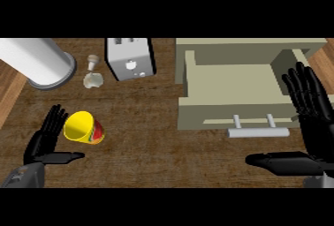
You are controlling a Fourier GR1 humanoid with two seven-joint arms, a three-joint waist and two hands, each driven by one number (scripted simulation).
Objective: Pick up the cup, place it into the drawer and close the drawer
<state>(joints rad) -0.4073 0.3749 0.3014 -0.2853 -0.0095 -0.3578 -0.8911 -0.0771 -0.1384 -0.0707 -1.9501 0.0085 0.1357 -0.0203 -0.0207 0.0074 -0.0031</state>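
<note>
Cup (pixel 83 128), glossy yellow, conical, upright just right of left hand (pixel 44 140) fingers; both hands' fingers straight, released; right hand (pixel 312 128) beside open beige drawer (pixel 225 79).

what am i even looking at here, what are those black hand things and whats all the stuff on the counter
This is one picture taken from a humanoid robot's head, looking steeply down at a wooden counter. The black shapes are its own hands: the left hand at lower left, the right hand at the right. Both are open and neither holds anything. A yellow cup stands upright beside the left hand's fingers. Behind it are a white cylinder, two small pale objects I can't identify and a toaster. On the right sits a beige drawer, pulled open, with a bar handle.
</note>
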